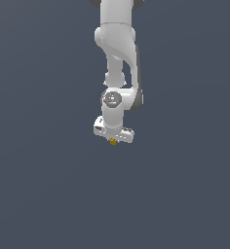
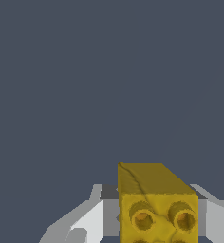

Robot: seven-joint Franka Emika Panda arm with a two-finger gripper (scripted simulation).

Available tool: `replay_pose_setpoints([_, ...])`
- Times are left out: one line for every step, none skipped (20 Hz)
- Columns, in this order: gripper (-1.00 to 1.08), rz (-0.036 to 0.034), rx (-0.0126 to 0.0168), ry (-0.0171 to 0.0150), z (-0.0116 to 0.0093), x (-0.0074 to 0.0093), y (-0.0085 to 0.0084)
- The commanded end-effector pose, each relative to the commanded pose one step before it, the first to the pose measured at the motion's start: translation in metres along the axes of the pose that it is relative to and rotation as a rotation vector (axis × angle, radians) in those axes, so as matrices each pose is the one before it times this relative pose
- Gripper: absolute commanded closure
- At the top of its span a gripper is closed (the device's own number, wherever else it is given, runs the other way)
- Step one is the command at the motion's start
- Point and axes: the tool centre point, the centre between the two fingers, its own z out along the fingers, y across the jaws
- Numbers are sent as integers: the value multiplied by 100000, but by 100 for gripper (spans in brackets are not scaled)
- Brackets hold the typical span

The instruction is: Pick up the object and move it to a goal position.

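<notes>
**A:** where's the block (image 2: 157, 209) right now?

**B:** right between the fingers (image 2: 85, 223) of the gripper (image 1: 112, 140). It's clamped on it, block pokes out just under the tips, nothing under it but plain grey floor.

**A:** tricky to hold?

**B:** doubt it. Looks rigid, super light, way smaller than the gripper. Smooth sides might slip or twist, so I'd pinch the flat faces, not the studded end.

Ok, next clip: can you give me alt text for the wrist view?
A mustard-yellow blocky piece with round studs on its near face sits between the two pale fingers of the tool, which appears shut on it. Behind it is only a flat dark grey-blue background.
</notes>
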Motion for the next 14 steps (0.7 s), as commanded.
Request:
replay_pose_setpoints([108, 66, -16, 33, -13, 4, 33])
replay_pose_setpoints([108, 0, 0, 0, -28, 6, 9])
replay_pose_setpoints([108, 0, 0, 0, -84, 17, 28])
replay_pose_setpoints([108, 0, 0, 0, -140, 28, 46])
replay_pose_setpoints([108, 0, 0, 0, -197, 39, 64])
replay_pose_setpoints([108, 0, 0, 0, -253, 50, 83])
replay_pose_setpoints([108, 0, 0, 0, -311, 62, 102])
replay_pose_setpoints([108, 0, 0, 0, -370, 74, 121])
replay_pose_setpoints([108, 0, 0, 0, -430, 86, 140])
replay_pose_setpoints([108, 0, 0, 0, -489, 97, 160])
replay_pose_setpoints([108, 0, 0, 0, -547, 109, 178])
replay_pose_setpoints([108, 0, 0, 0, -603, 120, 196])
replay_pose_setpoints([108, 0, 0, 0, -657, 132, 214])
replay_pose_setpoints([108, 4, 56, -40, -695, 146, 236])
